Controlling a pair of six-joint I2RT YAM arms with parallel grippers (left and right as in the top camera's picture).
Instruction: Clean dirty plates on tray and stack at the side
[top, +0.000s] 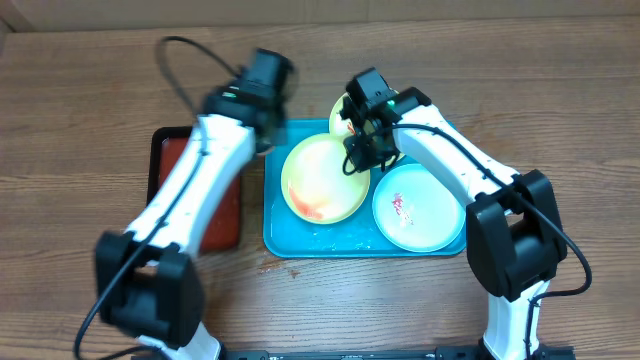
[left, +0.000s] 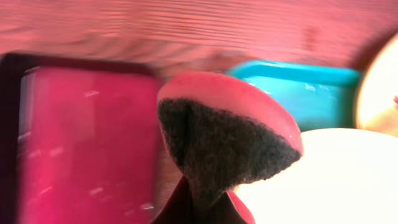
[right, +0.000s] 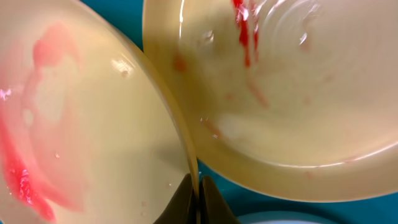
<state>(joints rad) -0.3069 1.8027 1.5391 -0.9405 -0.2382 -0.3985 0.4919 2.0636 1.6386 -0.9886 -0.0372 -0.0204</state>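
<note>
Three plates lie on the turquoise tray. A yellow-green plate with a red-orange smear sits at the tray's left. A second yellow-green plate is at the back, mostly hidden by my right arm. A white plate with a small red smear sits at the right. My right gripper is shut on the right rim of the left plate; the back plate shows beside it. My left gripper is shut on a red sponge with a dark scouring face, above the tray's back left corner.
A smaller dark red tray with a black rim lies left of the turquoise tray, partly under my left arm. It also shows in the left wrist view. The wooden table surrounds both trays.
</note>
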